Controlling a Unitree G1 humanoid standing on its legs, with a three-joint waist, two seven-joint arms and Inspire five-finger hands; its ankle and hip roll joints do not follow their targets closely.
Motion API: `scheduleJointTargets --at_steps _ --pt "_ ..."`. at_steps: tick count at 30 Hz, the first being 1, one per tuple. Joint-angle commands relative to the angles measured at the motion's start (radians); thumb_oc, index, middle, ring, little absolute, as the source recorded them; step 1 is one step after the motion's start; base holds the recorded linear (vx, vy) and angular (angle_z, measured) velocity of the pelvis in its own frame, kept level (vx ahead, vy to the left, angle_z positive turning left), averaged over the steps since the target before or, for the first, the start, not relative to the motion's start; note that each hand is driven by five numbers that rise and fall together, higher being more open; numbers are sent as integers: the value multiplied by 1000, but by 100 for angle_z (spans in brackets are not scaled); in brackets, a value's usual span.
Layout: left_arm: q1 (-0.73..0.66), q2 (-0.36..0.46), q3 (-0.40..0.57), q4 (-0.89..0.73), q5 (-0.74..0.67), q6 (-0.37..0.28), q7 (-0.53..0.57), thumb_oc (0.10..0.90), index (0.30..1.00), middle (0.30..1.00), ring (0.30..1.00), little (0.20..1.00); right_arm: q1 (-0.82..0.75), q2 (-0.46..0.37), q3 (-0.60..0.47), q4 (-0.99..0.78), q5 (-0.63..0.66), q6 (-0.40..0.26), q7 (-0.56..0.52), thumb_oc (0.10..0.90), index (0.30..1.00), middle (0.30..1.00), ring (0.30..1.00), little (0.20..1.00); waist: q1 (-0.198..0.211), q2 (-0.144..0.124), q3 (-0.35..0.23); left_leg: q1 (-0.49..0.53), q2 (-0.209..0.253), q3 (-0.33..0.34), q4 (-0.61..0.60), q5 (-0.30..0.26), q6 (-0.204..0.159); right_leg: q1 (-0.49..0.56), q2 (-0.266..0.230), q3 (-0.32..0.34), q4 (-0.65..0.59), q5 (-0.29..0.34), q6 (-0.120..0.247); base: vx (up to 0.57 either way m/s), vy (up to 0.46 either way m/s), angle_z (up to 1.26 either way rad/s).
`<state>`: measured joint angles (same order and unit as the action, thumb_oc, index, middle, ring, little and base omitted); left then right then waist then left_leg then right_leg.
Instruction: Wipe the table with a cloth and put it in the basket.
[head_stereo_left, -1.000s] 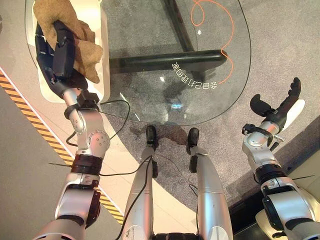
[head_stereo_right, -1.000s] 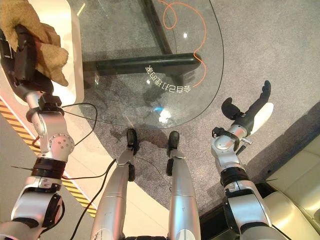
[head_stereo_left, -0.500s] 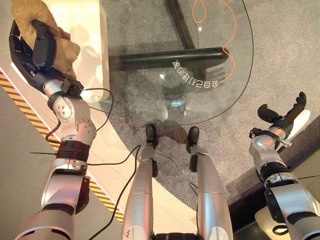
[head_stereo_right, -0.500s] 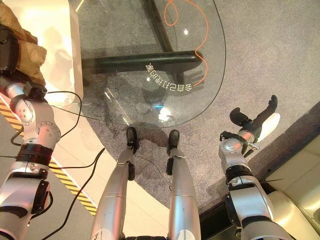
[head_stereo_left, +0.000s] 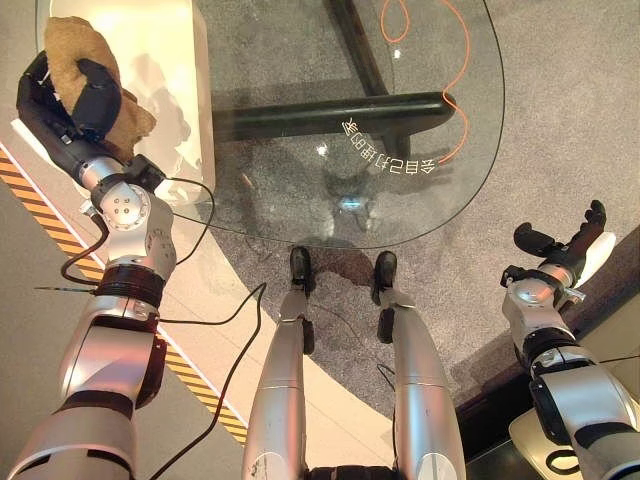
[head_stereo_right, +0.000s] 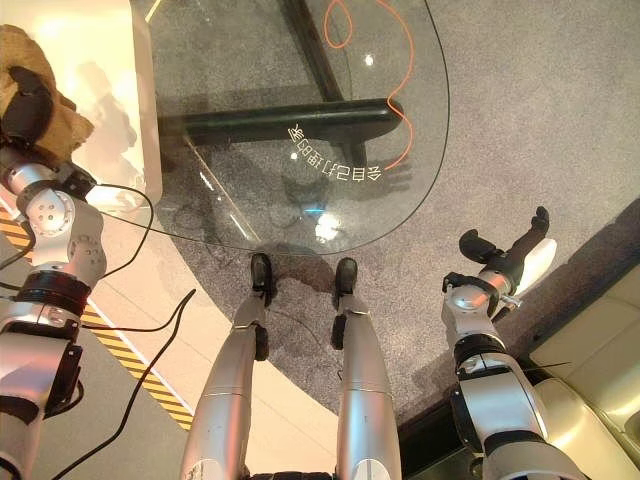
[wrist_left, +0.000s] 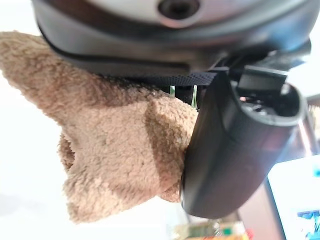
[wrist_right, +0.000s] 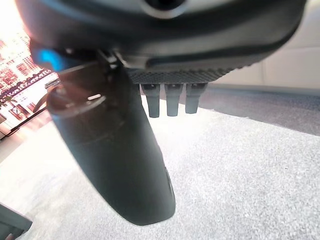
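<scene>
Fingers first: the left hand (head_stereo_left: 70, 105) has its fingers (head_stereo_left: 40, 90) and thumb curled tight round the cloth (head_stereo_left: 85, 60), and the left wrist view confirms it, with tan fleece bunched against the palm and the thumb clamped across it. So the cloth sits inside the grip, its loose folds spilling out past the fingers on the far side. It is lifted, touching nothing but the hand.

Outward from there: the hand hangs over the white basket (head_stereo_left: 195, 90), which stands on the left part of the glass bench (head_stereo_left: 420, 120). The cloth looks to be above the basket's near left portion rather than its middle, though how high above is hard to judge.

Where does that leave the task? The cloth is off the glass, so I judge the wiping finished, and the carry to the basket looks all but done. What is left is the release: the fingers must open so the cloth drops inside the walls, perhaps after a small shift toward the centre.

Over on the other side, the right hand (head_stereo_left: 560, 250) hangs idle, well away from the bench over the grey carpet (head_stereo_left: 580, 90), fingers relaxed and straight, holding nothing.
</scene>
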<state>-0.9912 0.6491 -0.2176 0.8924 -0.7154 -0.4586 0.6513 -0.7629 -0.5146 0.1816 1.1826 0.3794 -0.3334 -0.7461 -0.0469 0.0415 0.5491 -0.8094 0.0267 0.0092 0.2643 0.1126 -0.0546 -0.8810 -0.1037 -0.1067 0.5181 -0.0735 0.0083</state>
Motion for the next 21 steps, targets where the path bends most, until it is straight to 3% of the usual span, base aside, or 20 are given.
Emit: scheduleJointTargets --at_steps 1,9,15,21 --pt "-143 144 32 12 118 -48 49 100 300 300 300 200 6 -95 16 16 23 -51 -15 800 900 900 900 900 1 -4 -29 27 -33 59 121 -158 22 53 68 -16 -48 -26 16 0 0 0" --pt "-203 159 -28 62 169 46 51 100 300 300 300 200 -10 -96 29 26 15 -49 -13 800 900 900 900 900 -6 -6 -29 19 -30 62 119 -155 20 46 69 -12 -54 -19 20 0 0 0" --pt "-253 170 -70 127 228 153 71 100 300 300 300 200 -24 -101 39 36 19 -47 -11 800 900 900 900 900 -15 -11 -29 12 -27 65 122 -155 18 39 71 -8 -57 -14 22 0 0 0" --pt "-279 174 -85 172 202 221 76 100 300 300 300 200 -35 -102 45 34 21 -42 -7 800 900 900 900 900 -18 -17 -29 11 -27 64 122 -152 16 40 70 -9 -64 -9 24 0 0 0"
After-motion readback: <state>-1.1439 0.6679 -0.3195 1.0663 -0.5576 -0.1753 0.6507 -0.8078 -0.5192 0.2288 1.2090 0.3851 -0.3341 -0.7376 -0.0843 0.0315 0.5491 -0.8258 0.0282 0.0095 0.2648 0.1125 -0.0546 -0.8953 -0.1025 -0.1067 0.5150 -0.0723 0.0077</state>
